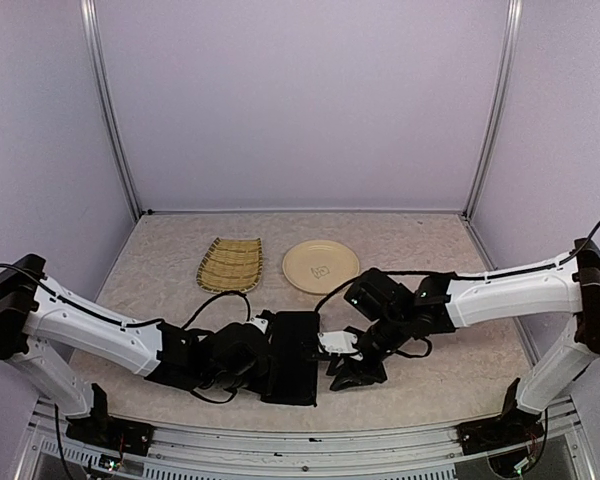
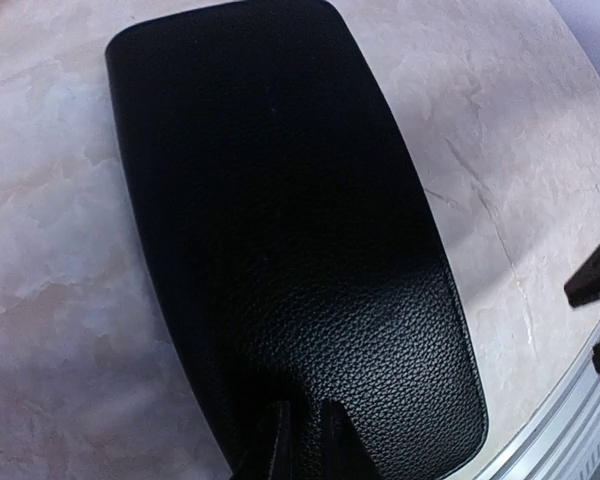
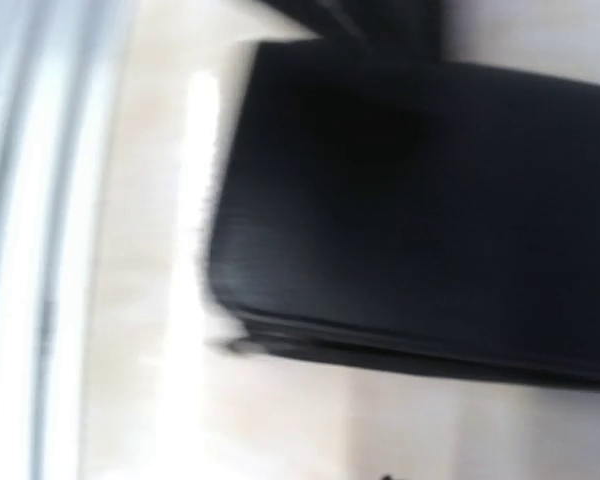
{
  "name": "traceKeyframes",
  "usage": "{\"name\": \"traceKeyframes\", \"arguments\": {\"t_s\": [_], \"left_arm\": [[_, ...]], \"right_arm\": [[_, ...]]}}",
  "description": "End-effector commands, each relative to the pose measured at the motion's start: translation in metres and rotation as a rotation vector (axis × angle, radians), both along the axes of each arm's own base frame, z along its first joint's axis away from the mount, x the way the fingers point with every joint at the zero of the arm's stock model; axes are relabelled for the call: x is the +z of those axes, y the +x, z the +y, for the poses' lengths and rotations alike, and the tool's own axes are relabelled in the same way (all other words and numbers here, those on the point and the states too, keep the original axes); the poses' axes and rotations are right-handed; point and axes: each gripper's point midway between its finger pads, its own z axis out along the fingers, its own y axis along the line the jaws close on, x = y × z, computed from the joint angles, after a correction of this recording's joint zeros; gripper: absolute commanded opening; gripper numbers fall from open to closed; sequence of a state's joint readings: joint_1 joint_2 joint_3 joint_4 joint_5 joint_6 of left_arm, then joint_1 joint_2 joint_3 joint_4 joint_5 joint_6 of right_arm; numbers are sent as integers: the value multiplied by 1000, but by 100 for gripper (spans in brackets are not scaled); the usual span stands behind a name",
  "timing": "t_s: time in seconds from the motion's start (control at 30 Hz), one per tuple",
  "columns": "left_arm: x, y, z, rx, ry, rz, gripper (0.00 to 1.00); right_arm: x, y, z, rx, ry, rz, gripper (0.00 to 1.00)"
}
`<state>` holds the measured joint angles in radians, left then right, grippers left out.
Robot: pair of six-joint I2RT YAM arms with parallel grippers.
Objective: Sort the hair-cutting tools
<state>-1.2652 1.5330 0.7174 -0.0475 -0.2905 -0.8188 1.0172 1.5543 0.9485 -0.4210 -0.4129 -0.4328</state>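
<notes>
The right wrist view is blurred throughout: the black case point(image 3: 410, 200) runs off at 3 o'clock, its edges soft. From above, the right fingers point(image 1: 342, 372) are a dark lump, their gap unreadable. The left fingers point(image 2: 277, 450), cut off at 6 o'clock, merge into the case.

The left arm point(image 1: 90, 330) and right arm point(image 1: 510, 290) have white shells, black joints and thin black cables point(image 1: 220, 294). Black bases point(image 1: 100, 432) are at 7 and 5 o'clock. The left end effector point(image 2: 300, 445) is black.

White left arm point(image 1: 90, 325) stretched low, reaching inward; black left gripper point(image 2: 302, 445) at centre, fingertips point(image 2: 278, 450) close together. White right arm point(image 1: 510, 290) bent inward; black right gripper point(image 1: 345, 375) angled down, jaw state unclear.
</notes>
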Motion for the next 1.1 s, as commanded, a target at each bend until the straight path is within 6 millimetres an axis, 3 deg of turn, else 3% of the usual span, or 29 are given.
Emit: {"name": "traceKeyframes", "arguments": {"t_s": [0.0, 0.07, 0.13, 0.23, 0.3, 0.43, 0.73, 0.9, 1.07], "left_arm": [[-1, -6, -16, -18, -51, 23, 9], [-6, -6, -15, -10, -53, 35, 8], [-9, -8, -15, -9, -64, 47, 8], [-13, -12, -19, -24, -111, 81, 8], [-16, -14, -20, -34, -127, 101, 8], [-25, -18, -23, -45, -123, 126, 4], [-38, -23, -20, -36, -117, 151, 0], [-40, -25, -18, -34, -111, 155, 0], [-39, -25, -14, -28, -112, 151, 0]], "right_arm": [[-20, -38, -1, 89, -40, 93, 34], [-27, -42, 4, 89, -58, 90, 42], [-34, -41, 9, 62, -76, 66, 67], [-44, -36, 12, -8, -86, 58, 73], [-48, -30, 14, -53, -91, 50, 73], [-52, -22, 23, -115, -100, 66, 62], [-59, -33, 27, -120, -106, 110, 64], [-71, -19, 27, -183, -161, 53, 64], [-84, -8, 25, -240, -207, 21, 52]]}}
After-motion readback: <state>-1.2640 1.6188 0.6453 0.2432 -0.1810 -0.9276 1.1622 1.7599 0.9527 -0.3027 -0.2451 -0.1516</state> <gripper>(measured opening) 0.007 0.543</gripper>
